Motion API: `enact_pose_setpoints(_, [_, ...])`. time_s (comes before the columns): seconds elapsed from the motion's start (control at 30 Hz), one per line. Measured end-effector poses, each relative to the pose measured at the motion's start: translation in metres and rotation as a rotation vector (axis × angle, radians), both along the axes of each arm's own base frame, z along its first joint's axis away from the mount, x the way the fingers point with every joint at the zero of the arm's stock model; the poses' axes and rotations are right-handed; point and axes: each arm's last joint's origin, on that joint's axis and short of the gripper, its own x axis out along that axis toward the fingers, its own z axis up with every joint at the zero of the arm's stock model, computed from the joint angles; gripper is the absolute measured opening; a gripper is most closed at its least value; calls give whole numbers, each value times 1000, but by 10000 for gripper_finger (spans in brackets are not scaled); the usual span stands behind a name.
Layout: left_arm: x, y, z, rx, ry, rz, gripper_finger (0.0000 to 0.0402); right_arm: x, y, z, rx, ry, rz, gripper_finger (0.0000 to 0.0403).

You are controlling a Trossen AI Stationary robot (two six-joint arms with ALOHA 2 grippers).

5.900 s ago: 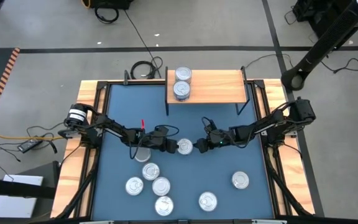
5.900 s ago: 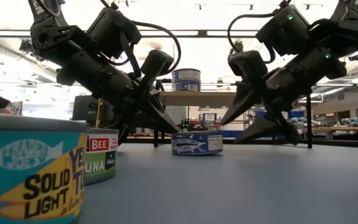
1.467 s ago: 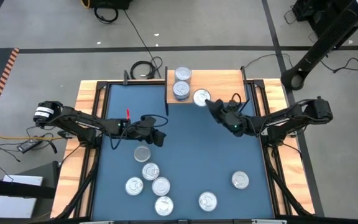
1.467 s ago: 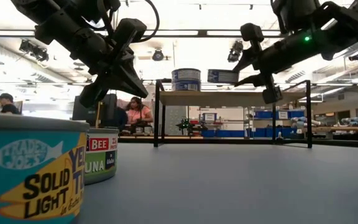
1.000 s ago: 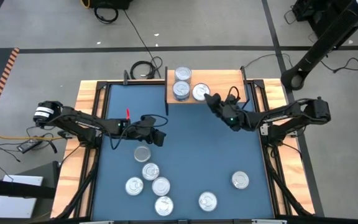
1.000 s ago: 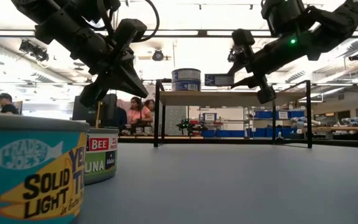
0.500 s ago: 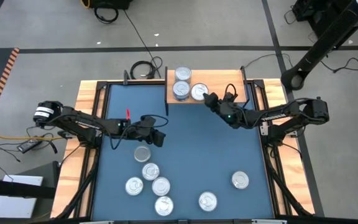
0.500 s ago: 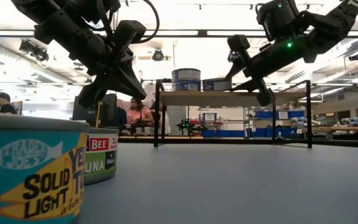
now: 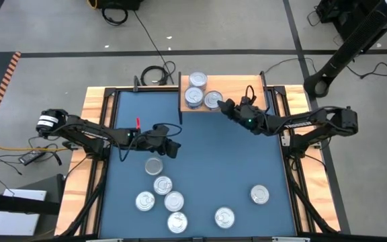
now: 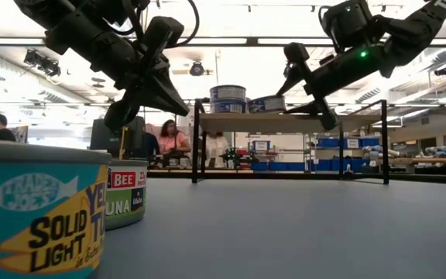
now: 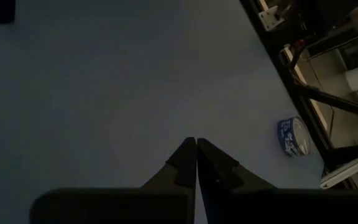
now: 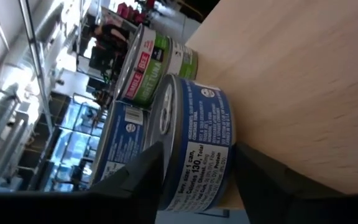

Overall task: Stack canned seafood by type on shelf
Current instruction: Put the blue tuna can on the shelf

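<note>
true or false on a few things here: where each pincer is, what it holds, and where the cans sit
1. The right pincer grips a blue-labelled can at the shelf. True.
2. The left pincer is open around a can. False: its fingers are shut on nothing, above the blue table.
3. Other cans already stand on the shelf beside the gripped one. True: a stack is there.
4. No cans remain on the table. False: several lie near its front.

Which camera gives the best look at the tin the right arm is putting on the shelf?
The right wrist view: the blue tin fills it, label readable. The high view shows only its lid by the right gripper; the low view a small sliver.
</note>
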Motion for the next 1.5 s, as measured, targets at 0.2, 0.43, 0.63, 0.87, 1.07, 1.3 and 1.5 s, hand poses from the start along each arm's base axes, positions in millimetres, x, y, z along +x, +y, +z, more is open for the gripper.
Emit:
enact_pose_setpoints(0.2, [0, 0, 0, 3, -5, -2, 17, -15, 1, 11, -12, 81, 37, 182])
enact_pose_setpoints(0.43, [1, 0, 1, 9, -10, 6, 17, -25, -3, 22, -88, 133, 48, 182])
enact_pose_setpoints(0.63, [1, 0, 2, 7, -25, 6, 17, -27, -10, 21, -79, 145, 85, 182])
enact_pose_setpoints(0.87, [3, 0, 6, 4, -71, 7, 17, -29, -15, 20, -75, 161, 80, 182])
enact_pose_setpoints(1.07, [4, -1, 6, 29, -70, -10, 17, -37, -12, 52, -208, 273, 118, 178])
enact_pose_setpoints(1.3, [5, -2, 9, 40, -97, -46, 17, -35, 5, 83, -384, 391, 533, 152])
enact_pose_setpoints(1.5, [5, -2, 9, 39, -99, -46, 17, -18, 18, 59, -376, 561, 618, 27])
